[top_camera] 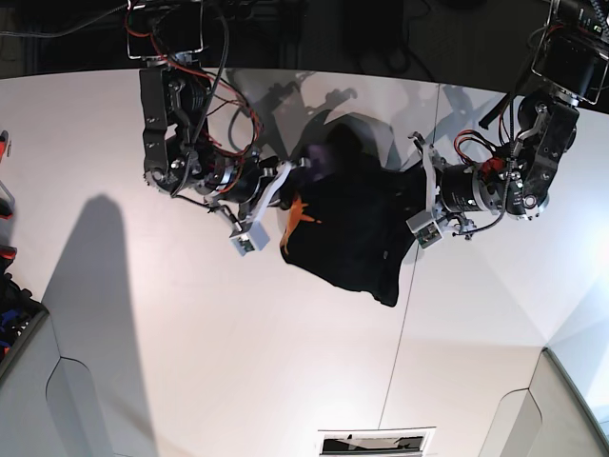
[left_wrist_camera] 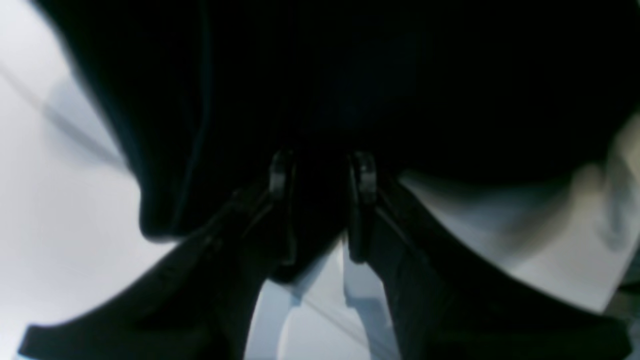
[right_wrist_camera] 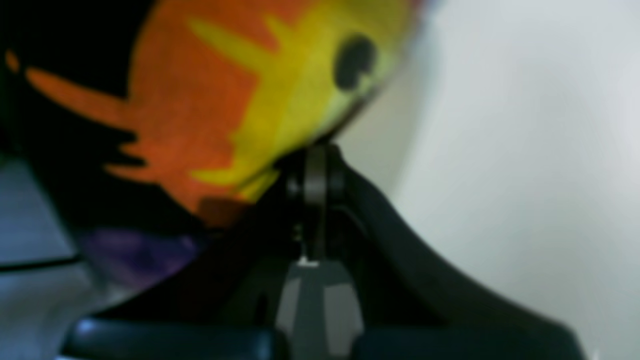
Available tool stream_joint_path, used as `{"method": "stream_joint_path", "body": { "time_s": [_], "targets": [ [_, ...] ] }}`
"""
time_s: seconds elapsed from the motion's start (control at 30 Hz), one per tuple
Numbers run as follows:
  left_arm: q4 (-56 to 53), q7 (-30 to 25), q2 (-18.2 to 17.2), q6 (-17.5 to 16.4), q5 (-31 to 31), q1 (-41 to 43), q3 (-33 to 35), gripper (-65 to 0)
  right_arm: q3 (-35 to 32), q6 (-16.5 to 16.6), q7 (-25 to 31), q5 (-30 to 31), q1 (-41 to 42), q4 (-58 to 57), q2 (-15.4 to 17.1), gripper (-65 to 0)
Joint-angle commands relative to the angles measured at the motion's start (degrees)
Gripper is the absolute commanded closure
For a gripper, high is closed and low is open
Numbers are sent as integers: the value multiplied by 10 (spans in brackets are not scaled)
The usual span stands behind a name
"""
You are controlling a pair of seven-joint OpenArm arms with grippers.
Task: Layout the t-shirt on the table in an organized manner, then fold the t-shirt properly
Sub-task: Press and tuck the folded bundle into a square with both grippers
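Jaws of left gripper (left_wrist_camera: 320,175) and right gripper (right_wrist_camera: 315,165) clamping t-shirt (top_camera: 347,233)

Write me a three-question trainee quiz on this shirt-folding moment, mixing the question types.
1. True or false: the t-shirt lies flat and spread out on the table.
2. Multiple choice: which gripper is nearest the orange graphic? A) the left gripper B) the right gripper C) neither
3. Short answer: how many grippers are gripping the shirt?

Key:
1. False; it hangs bunched between the two arms.
2. B; the right wrist view shows the graphic just above its closed jaws.
3. Two; each gripper pinches black fabric at its own side.
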Motion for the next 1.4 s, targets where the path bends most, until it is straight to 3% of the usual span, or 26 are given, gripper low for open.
{"method": "stream_joint_path", "body": {
  "time_s": [0.0,0.3,0.43,0.57,0.73,0.83,0.97,1.1,1.37],
  "targets": [
    [8,-11,-10,1,-3,-23,-4,-148,-10,5,9,17,0,25,-3,0],
    [8,-10,-76,1,-7,-83,-4,-148,-36,1,-21,17,-63,132,-5,0],
    [18,47,-103,1,-99,-89,-18,-148,-35,0,-20,7,-67,174,-5,0],
    [90,141,-101,1,-223,-79,-31,-148,-26,-5,-3,-10,-60,204,-12,0],
    [223,135,-58,1,-213,-30,-31,-148,7,-19,5,-6,-14,206,-31,0],
    [232,118,-22,1,-194,-2,-31,-148,29,-23,6,-48,16,192,-31,0],
    [184,55,33,1,-110,-1,-31,-148,67,-27,15,-25,40,144,-31,0],
    [89,31,73,1,-63,-28,-31,-148,67,-1,31,-10,57,92,-31,0],
    [5,5,95,1,-55,-22,-31,-148,65,13,55,-10,95,-10,-31,0]
  ]
}}
